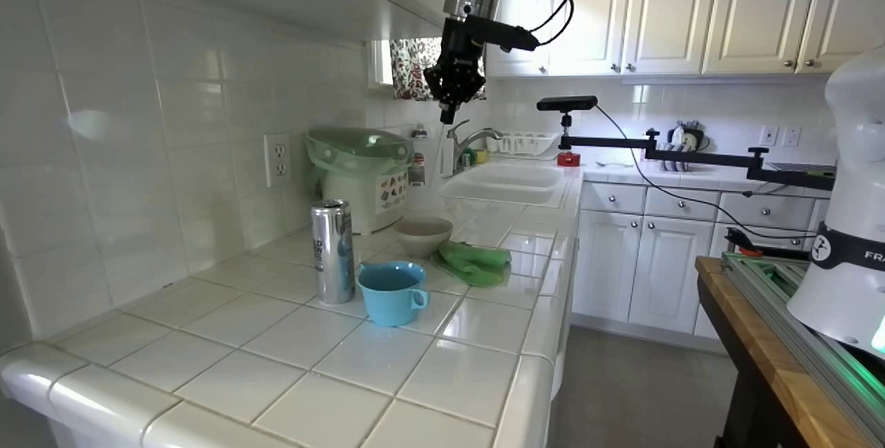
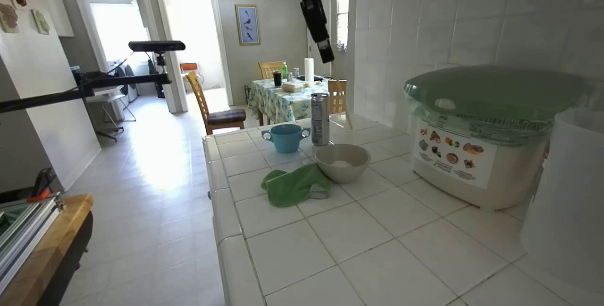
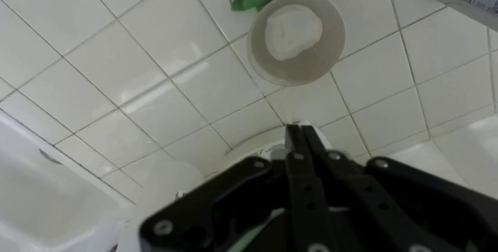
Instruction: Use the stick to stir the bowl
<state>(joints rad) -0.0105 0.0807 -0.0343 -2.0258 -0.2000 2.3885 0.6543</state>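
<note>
The light-blue bowl is deep, cup-sized and has two small handles. It stands upright on the white tiled counter in both exterior views and is out of the wrist view. My gripper is high above the counter, pointing down, well apart from the bowl. In the wrist view its fingers are nearly together. The stick shows only as a faint pale strip just beyond the fingertips; it seems held between them and points down. Its full length is hard to make out.
A shallower beige bowl with something white in it stands near the blue bowl, beside a green cloth. A metal can stands by the blue bowl. A bin with a green lid stands by the wall; a sink lies beyond.
</note>
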